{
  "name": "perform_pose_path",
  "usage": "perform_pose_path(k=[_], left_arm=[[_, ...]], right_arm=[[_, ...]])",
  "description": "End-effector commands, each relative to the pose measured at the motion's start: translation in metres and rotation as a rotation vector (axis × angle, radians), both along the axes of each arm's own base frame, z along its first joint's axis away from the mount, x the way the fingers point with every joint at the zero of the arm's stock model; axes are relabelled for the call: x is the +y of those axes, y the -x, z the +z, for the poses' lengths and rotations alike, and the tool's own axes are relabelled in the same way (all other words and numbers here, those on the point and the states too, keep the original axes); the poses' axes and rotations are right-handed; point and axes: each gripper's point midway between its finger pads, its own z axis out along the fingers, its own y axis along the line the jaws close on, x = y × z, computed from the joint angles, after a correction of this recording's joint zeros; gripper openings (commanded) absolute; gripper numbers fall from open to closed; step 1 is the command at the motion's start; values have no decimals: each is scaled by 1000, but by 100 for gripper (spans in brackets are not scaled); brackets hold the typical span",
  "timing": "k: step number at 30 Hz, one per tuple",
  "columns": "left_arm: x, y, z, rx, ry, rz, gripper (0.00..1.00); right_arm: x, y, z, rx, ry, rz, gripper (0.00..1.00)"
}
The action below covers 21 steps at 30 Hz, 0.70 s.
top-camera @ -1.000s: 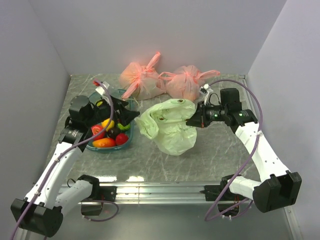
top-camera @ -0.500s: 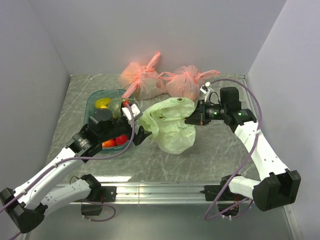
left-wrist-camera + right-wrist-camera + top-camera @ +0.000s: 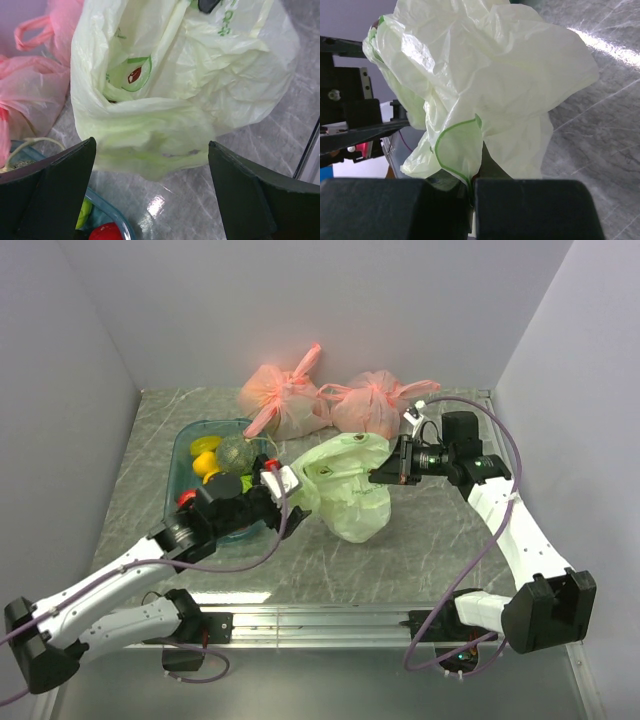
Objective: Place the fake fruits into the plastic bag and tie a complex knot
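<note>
The pale green plastic bag (image 3: pixel 347 492) lies mid-table with its mouth facing left. My right gripper (image 3: pixel 384 476) is shut on the bag's right edge and holds it up; in the right wrist view the fingers (image 3: pixel 520 210) pinch a green-trimmed fold of the bag (image 3: pixel 490 75). My left gripper (image 3: pixel 297 498) is open and empty, right at the bag's left side. In the left wrist view its jaws stand wide apart (image 3: pixel 151 150) in front of the bag (image 3: pixel 175 90). The fake fruits lie in a teal tray (image 3: pixel 180 455): a yellow lemon (image 3: pixel 207 447), a bumpy green one (image 3: pixel 237 453), a red one (image 3: pixel 105 232).
Two knotted salmon-pink bags (image 3: pixel 283 400) (image 3: pixel 375 405) stand at the back, close behind the green bag. The tray's rim (image 3: pixel 112 220) is just left of my left gripper. Walls close the table on three sides.
My left arm has swung from over the tray to the right, to the green bag's left side, uncovering the fruits. The right gripper has kept its hold and raised the bag's edge slightly.
</note>
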Motion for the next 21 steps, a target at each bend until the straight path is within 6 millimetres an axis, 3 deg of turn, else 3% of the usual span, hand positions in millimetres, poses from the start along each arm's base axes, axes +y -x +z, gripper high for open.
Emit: perform_pose_path(k=[1, 4, 9, 12, 13, 18, 21], left_arm=[[4, 14, 31, -69, 97, -27, 99], [7, 14, 19, -33, 63, 18, 99], [0, 17, 20, -100, 60, -19, 99], [5, -11, 8, -118, -3, 139, 99], [4, -21, -4, -106, -43, 179, 99], [7, -55, 0, -100, -35, 348, 99], [10, -63, 5, -67, 11, 354, 78]], right_arm=[[-1, -1, 0, 5, -20, -8, 0], [2, -2, 4, 15, -56, -3, 0], [5, -3, 5, 50, -98, -14, 0], [9, 4, 14, 50, -145, 34, 0], [9, 7, 14, 51, -152, 52, 0], [8, 22, 9, 17, -129, 138, 0], [4, 31, 5, -47, -86, 208, 0]])
